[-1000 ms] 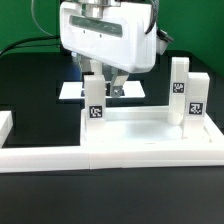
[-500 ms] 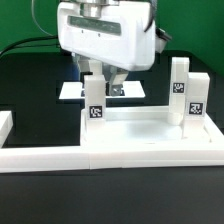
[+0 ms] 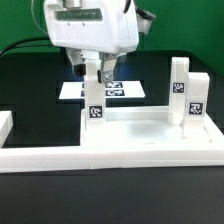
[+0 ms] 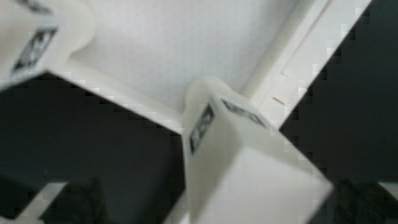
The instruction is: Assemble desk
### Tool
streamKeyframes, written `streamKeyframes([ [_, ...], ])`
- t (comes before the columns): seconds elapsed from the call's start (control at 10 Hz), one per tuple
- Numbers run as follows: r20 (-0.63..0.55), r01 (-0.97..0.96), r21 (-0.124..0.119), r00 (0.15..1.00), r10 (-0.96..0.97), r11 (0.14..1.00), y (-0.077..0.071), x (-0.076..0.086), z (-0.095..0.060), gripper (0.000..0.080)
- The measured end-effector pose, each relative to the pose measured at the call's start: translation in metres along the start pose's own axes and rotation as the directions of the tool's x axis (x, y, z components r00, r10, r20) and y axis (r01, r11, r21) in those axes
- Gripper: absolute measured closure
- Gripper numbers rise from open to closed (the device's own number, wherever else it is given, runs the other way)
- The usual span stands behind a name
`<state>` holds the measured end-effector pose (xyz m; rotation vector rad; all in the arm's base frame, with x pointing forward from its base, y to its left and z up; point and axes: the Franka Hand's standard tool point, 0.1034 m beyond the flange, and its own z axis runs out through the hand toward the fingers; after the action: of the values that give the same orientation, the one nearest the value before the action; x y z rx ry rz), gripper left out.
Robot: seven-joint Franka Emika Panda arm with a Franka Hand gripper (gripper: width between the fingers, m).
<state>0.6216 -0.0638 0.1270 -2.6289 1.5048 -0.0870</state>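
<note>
The desk's white tabletop point(image 3: 145, 127) lies with its rim up, and white tagged legs stand on it at the front left point(image 3: 95, 108) and at the exterior view's right point(image 3: 180, 88) point(image 3: 196, 106). My gripper point(image 3: 97, 74) hangs over the back left corner, open, its fingers on either side of another leg point(image 3: 91, 74). In the wrist view this leg point(image 4: 240, 150) rises from the tabletop's corner point(image 4: 178, 50) between the dark fingers point(image 4: 50, 202), with gaps on both sides. My gripper point(image 4: 210, 205) holds nothing. One more leg point(image 4: 27, 40) shows at the edge.
A long white border rail point(image 3: 60, 156) runs along the front of the tabletop, with a short end piece point(image 3: 5, 125) at the exterior view's left. The marker board point(image 3: 120, 89) lies flat behind the desk. The table top is black.
The hand has shifted toward the exterior view's left and slightly up, uncovering more of the marker board. The jaws stay wide and the desk parts have not moved.
</note>
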Motion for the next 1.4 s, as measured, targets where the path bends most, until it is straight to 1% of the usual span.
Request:
streamKeyframes([
  [0.1, 0.0, 0.071, -0.001, 0.998, -0.071, 0.998, -0.001, 0.004, 0.002, 0.0151],
  [0.3, -0.008, 0.236, -0.037, 0.972, -0.237, 0.971, -0.002, -0.002, 0.007, 0.0151],
  [0.4, -0.006, 0.309, -0.039, 0.951, -0.31, 0.95, -0.001, 0.0, 0.006, 0.0151],
  [0.6, -0.001, 0.431, -0.049, 0.902, -0.431, 0.901, 0.001, 0.002, 0.006, 0.0151],
  [0.7, 0.018, 0.6, -0.044, 0.8, -0.6, 0.799, 0.003, 0.004, 0.006, 0.0151],
  [0.8, 0.037, 0.689, -0.035, 0.725, -0.688, 0.724, 0.007, 0.003, 0.009, 0.0151],
  [0.9, 0.051, 0.76, -0.03, 0.65, -0.759, 0.649, 0.009, 0.0, 0.015, 0.0151],
  [1.0, 0.063, 0.824, -0.03, 0.566, -0.822, 0.565, 0.013, -0.005, 0.025, 0.0151],
  [1.1, 0.075, 0.847, -0.031, 0.531, -0.844, 0.53, 0.017, -0.004, 0.031, 0.0151],
  [1.2, 0.072, 0.862, -0.039, 0.507, -0.859, 0.505, 0.016, -0.003, 0.031, 0.0151],
  [1.3, 0.071, 0.845, -0.042, 0.534, -0.842, 0.533, 0.017, -0.003, 0.031, 0.0151],
  [1.4, 0.072, 0.846, -0.045, 0.533, -0.843, 0.531, 0.017, -0.002, 0.031, 0.0271],
])
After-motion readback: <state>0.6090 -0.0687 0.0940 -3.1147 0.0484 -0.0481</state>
